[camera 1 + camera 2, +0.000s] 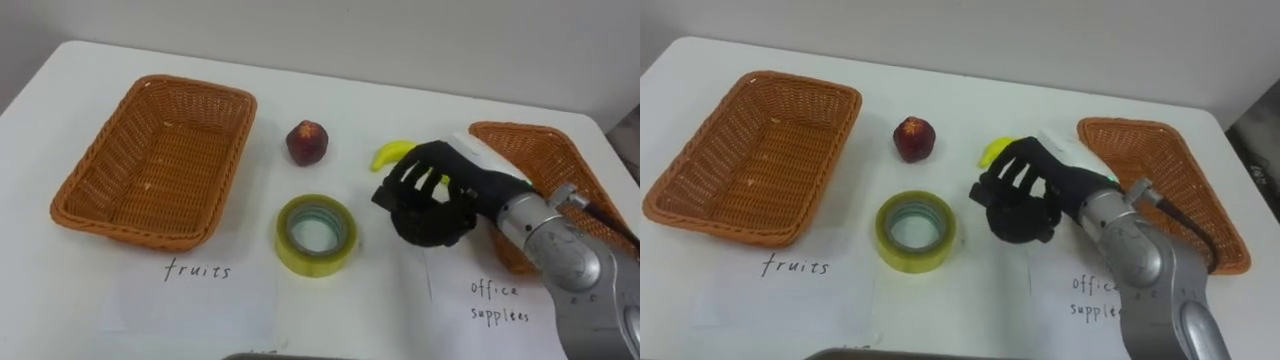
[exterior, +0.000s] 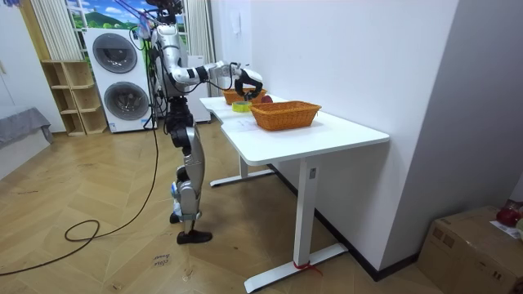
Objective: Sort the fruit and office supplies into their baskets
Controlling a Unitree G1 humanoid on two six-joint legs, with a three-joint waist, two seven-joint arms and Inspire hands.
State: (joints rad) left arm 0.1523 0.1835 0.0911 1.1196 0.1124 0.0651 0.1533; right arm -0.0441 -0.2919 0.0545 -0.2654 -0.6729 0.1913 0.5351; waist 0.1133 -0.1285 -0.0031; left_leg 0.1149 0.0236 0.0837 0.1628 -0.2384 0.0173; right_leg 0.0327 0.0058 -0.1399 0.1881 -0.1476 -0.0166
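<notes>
Left of the black robot hand: dark-red round fruit, yellow-green translucent tape roll; behind it, yellow curved banana.

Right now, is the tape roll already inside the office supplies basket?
No, the tape roll lies on the table, well outside the office supplies basket.

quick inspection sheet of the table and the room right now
surface: white table, paper labels before each basket
job's things: left wicker basket empty; right wicker basket partly hidden by the arm; red fruit, banana and tape roll on the table between them
clutter: nothing seen
hands: right hand nearly closed, low beside the banana, contact unclear
cables: nothing seen besides the robot's own
surroundings: stacked washing machines, wooden shelf, cardboard box
</notes>
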